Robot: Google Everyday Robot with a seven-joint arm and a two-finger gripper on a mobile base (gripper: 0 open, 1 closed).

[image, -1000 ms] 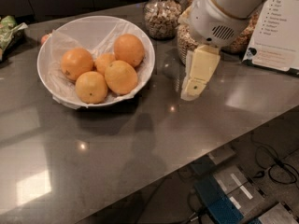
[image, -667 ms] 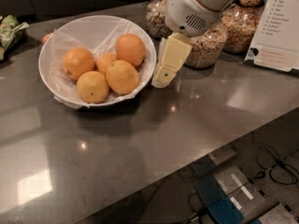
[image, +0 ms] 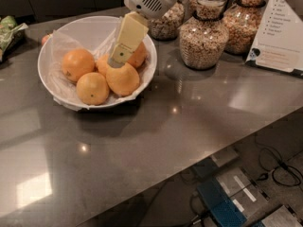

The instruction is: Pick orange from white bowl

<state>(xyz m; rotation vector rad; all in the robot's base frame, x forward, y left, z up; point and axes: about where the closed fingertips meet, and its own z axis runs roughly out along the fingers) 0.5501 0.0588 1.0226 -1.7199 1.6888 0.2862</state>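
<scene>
The orange (image: 124, 79) lies just under the tip of the gripper (image: 116, 60), which hangs above the white bowl (image: 71, 30). Whether the claw is spread or pressed together I cannot tell. The fruit is probably firm, fairly heavy and smooth enough to slip, so a hold across its widest middle seems best. Being round, it has no long axis, and where its stem end points is unclear. Other oranges (image: 78, 64) crowd left of and behind the claw, and glass jars (image: 203, 39) stand to its right.
</scene>
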